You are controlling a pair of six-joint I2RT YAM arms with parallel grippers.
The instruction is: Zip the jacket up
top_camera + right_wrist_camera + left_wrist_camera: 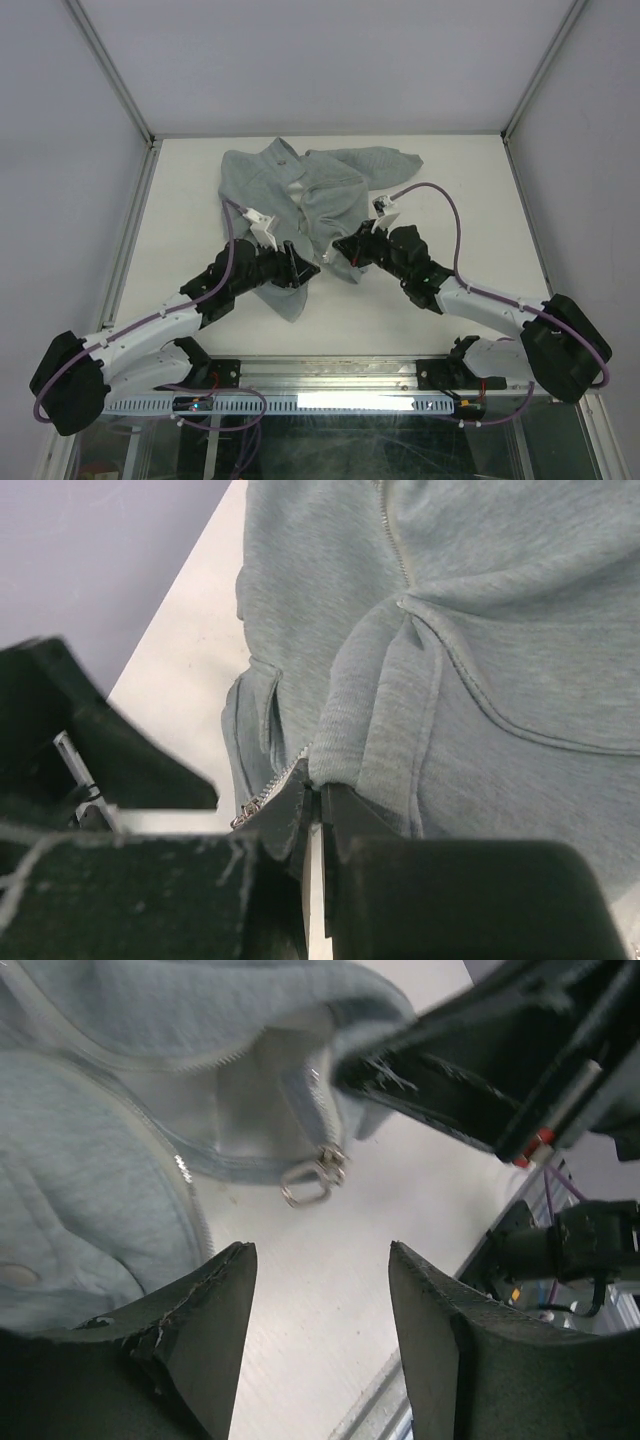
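The pale grey-green jacket point(320, 190) lies rumpled at the back middle of the table. My right gripper point(342, 250) is shut on the jacket's bottom hem point(360, 740) beside the zipper teeth; the right wrist view shows the jaws point(318, 792) pinching the ribbed edge. The small metal zipper pull point(312, 1177) hangs from that hem, lifted well above the table. My left gripper point(320, 1250) is open and empty, its fingers a short way in front of the pull, not touching it. In the top view the left gripper point(300, 265) faces the right one at the jacket's near edge.
The white table point(400, 310) is walled on the left, back and right. A sleeve or flap point(285, 300) trails toward the near edge under my left arm. Both arm bases and a metal rail point(330, 390) lie along the front.
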